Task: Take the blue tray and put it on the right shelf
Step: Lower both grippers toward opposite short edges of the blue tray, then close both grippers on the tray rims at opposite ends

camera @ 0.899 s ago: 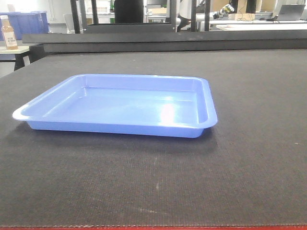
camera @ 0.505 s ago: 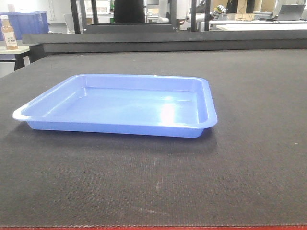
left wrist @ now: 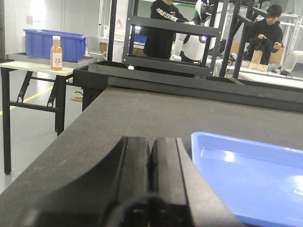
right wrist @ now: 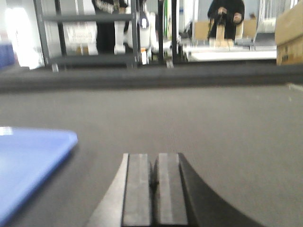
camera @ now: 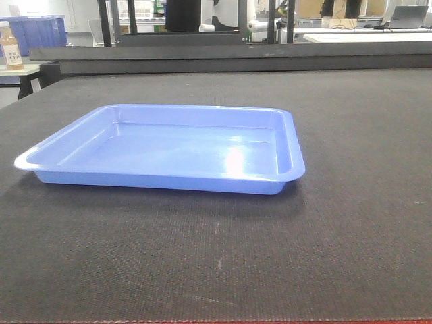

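A dark, coarse-woven fabric table [camera: 337, 243] fills my front view, with a black frame [camera: 182, 39] behind it. The blue tray [camera: 169, 145] lies flat on the cloth, left of centre: glossy plastic, rounded corners, flared rim. Compared with half a second ago, its near-left corner sits a touch further left in frame.

On my left wrist view, the left gripper [left wrist: 150, 175] has its black pads pressed together, and the blue tray [left wrist: 251, 179] rests on the table just to its right.

My right wrist view is blurry. The right gripper [right wrist: 155, 189] also has its fingers meeting, with the blue tray [right wrist: 28, 161] off to its left.
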`<state>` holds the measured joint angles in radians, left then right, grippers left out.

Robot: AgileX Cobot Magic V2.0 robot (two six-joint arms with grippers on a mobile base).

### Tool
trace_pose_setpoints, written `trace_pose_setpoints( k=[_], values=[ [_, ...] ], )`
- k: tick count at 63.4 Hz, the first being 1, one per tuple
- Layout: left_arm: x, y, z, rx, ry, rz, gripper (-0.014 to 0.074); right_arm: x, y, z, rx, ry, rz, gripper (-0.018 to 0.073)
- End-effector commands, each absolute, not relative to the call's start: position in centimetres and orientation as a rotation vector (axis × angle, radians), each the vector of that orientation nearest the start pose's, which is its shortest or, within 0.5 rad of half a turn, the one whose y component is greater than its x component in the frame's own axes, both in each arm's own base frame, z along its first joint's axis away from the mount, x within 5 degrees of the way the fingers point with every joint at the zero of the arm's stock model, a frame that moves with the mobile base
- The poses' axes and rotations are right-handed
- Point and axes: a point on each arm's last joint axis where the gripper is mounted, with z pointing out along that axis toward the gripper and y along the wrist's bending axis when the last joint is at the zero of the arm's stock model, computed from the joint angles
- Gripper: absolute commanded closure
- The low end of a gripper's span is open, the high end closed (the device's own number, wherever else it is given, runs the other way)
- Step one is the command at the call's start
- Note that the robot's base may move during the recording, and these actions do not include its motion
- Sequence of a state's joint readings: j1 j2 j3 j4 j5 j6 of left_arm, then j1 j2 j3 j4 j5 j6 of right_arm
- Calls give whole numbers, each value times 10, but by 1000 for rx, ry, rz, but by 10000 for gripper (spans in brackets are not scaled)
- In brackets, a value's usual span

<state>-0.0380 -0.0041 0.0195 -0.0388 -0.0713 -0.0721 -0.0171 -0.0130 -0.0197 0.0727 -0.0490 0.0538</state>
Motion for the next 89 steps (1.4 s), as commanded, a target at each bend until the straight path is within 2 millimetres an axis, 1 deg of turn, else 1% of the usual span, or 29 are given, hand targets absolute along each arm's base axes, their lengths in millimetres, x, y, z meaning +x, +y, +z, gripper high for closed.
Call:
trace_pose_setpoints(
  k=[1,3,6,10,13,17,19,21,23,26,27,32,36,41,43,46,50,56,57,58,62,65,73,79,84,89],
  values=[
    [53,-2,252,-28,1323,-102,643,38,-2,277,104,1193,96,503],
    [52,-2,265,-18,1340,-90,642,35,-1,291,100,1202,99,502],
    [51,-2,293,-7,1379,-73,621,30,0,315,94,1219,103,495],
    [52,-2,316,-8,1419,-71,556,30,0,335,91,1252,106,442],
    [55,-2,335,-9,1453,-70,473,33,0,350,90,1273,107,354],
    [61,-2,352,-10,1494,-68,363,43,0,365,92,1294,106,221],
    [66,-2,360,-11,1529,-67,295,48,0,373,92,1301,106,130],
    [72,-2,366,-12,1558,-66,248,56,0,379,94,1321,106,48],
    [78,-3,371,-8,1589,-70,213,64,0,382,95,1348,106,-10],
    [86,-5,378,10,1610,-89,192,75,0,387,93,1390,111,-71],
    [88,-6,380,20,1613,-94,192,77,1,388,90,1401,115,-79],
    [102,-14,392,84,1634,-125,196,93,6,398,64,1471,170,-56],
    [117,-22,401,128,1696,-166,196,108,14,407,29,1547,239,-50],
    [140,-36,410,192,1816,-199,196,129,29,417,-52,1672,312,-50],
    [148,-41,412,215,1856,-209,196,140,36,417,-86,1725,335,-50],
    [166,-50,416,253,1946,-213,196,154,49,421,-141,1806,366,-50],
    [187,-60,416,283,2045,-210,196,173,63,421,-197,1901,389,-50],
    [224,-73,412,313,2202,-183,196,208,85,417,-249,2042,405,-50],
    [228,-74,412,317,2220,-175,196,216,89,414,-251,2071,407,-50],
    [236,-77,410,321,2247,-170,196,220,91,415,-244,2088,414,-50],
    [257,-83,405,332,2318,-148,196,245,101,408,-219,2186,424,-50],
    [278,-90,400,342,2372,-130,196,263,109,405,-190,2249,434,-50],
    [318,-102,384,356,2448,-100,196,306,125,389,-88,2418,446,-50],
    [337,-101,373,334,2478,-82,196,329,136,373,-5,2506,411,-50],
    [351,-97,362,295,2499,-87,196,344,145,361,38,2535,324,-50],
    [362,-91,352,245,2514,-119,196,356,156,346,50,2566,212,-50]
  ],
)
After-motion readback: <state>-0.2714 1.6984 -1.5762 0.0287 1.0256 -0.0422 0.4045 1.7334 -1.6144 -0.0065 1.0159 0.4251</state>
